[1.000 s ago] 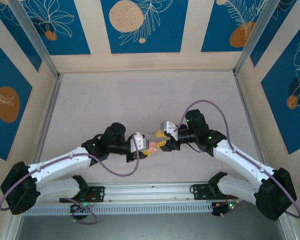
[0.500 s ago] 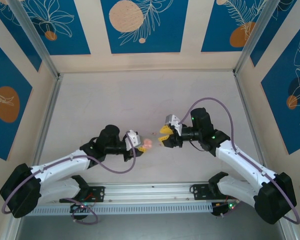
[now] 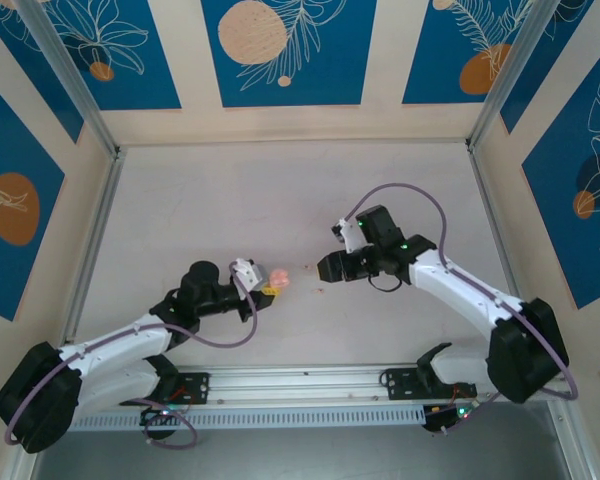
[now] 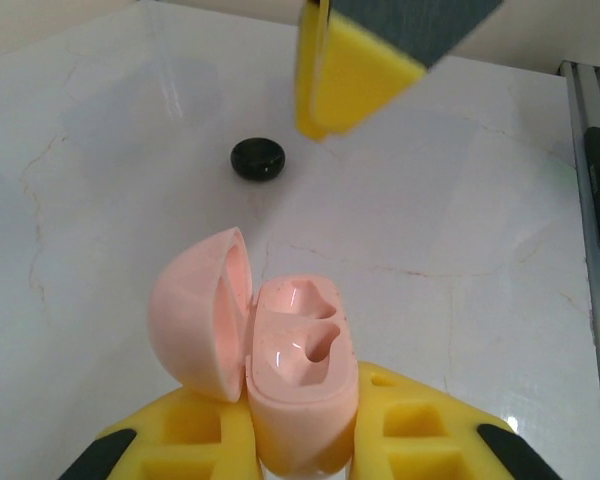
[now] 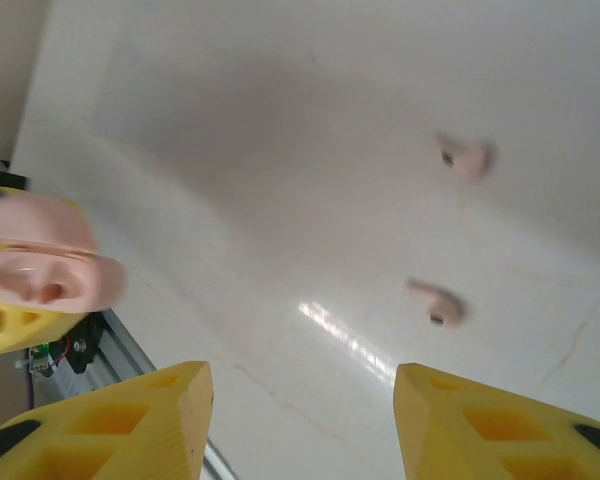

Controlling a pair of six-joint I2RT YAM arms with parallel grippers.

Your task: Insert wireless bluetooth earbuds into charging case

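The pale pink charging case (image 4: pixel 300 350) stands upright between my left gripper's (image 4: pixel 300 435) yellow fingers (image 4: pixel 185 432), which are shut on its base. Its lid (image 4: pixel 198 312) hangs open to the left and both sockets are empty. From above, the case (image 3: pixel 279 276) sits at the left gripper's (image 3: pixel 268 284) tip. Two pale pink earbuds (image 5: pixel 465 158) (image 5: pixel 435 303) lie loose on the white table, ahead of my right gripper (image 5: pixel 300 420). It is open with nothing between its fingers. It hovers to the right of the case (image 5: pixel 50 280), apart from it.
A small black round object (image 4: pixel 258 158) lies on the table beyond the case, below the right gripper's yellow finger (image 4: pixel 345 70). An aluminium rail (image 3: pixel 300 385) runs along the near edge. Patterned walls (image 3: pixel 280 60) enclose the white table (image 3: pixel 230 200).
The two grippers, close together a second ago, have drawn apart. The left moved left with the case. The right swung back to the right and opened wider.
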